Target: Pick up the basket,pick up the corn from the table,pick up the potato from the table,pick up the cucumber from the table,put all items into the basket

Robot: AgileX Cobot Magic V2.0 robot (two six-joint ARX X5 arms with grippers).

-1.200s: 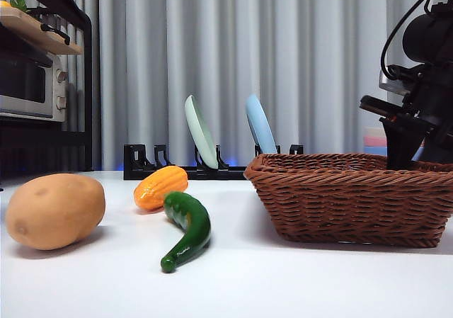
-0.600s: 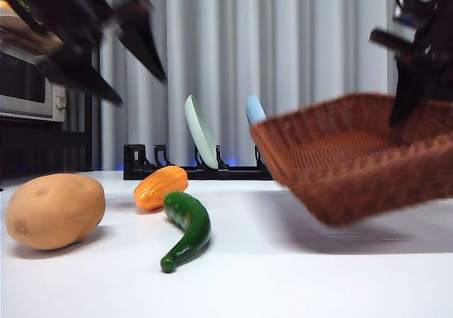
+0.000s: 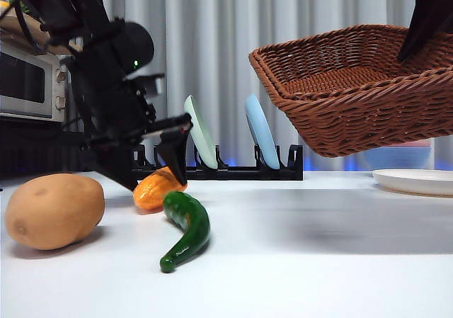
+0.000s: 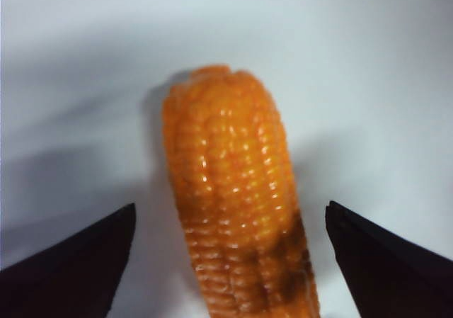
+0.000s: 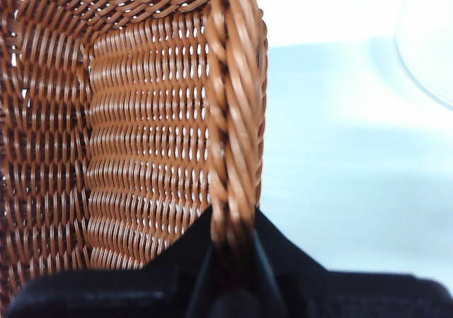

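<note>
My right gripper [image 5: 230, 243] is shut on the braided rim of the brown wicker basket [image 5: 141, 141] and holds it tilted in the air at the upper right of the front view [image 3: 354, 91]. My left gripper [image 4: 226, 261] is open, its jaws on either side of the orange corn [image 4: 233, 212], which lies on the white table [image 3: 318, 261]. In the front view this gripper [image 3: 152, 166] stands low over the corn [image 3: 152, 190]. The tan potato [image 3: 54, 211] lies at the left. The green cucumber [image 3: 185, 229] lies in front of the corn.
A black dish rack [image 3: 233, 169] holding a pale green plate [image 3: 200, 130] and a blue plate [image 3: 262, 130] stands at the back. A white plate [image 3: 414, 181] lies on the table at the right. A toaster oven [image 3: 28, 84] stands on a shelf at the far left.
The right gripper has lifted the basket off the table, uncovering a white plate. The left arm has come down from the upper left to the corn.
</note>
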